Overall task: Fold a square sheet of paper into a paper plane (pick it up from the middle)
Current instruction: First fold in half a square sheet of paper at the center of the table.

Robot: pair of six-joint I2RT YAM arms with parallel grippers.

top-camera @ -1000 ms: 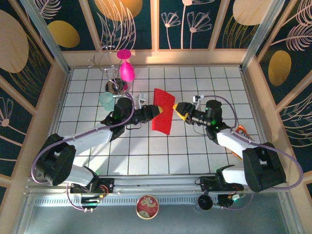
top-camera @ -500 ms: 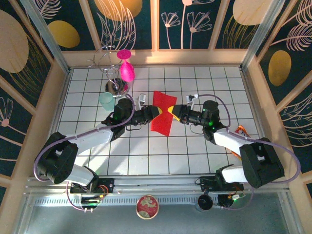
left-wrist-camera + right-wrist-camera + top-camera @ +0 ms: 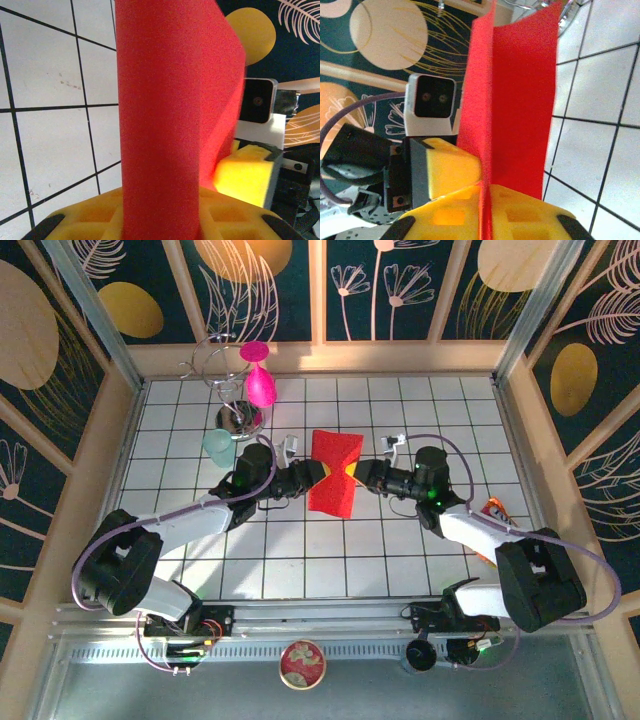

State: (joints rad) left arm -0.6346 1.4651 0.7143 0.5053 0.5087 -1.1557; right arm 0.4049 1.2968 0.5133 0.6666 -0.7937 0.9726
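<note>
Above the desk [image 3: 400, 550], left fingers [image 3: 85, 217] and right fingers [image 3: 520, 210] clench the square sheet of paper [image 3: 333, 475]; best keep edges aligned, tension even.

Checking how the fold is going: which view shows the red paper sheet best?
Top external: the whole red paper sheet shows, its outline pinched narrow at the middle. Left wrist gives a close, curved strip of it; right wrist sees it nearly edge-on, with one flap showing.
</note>
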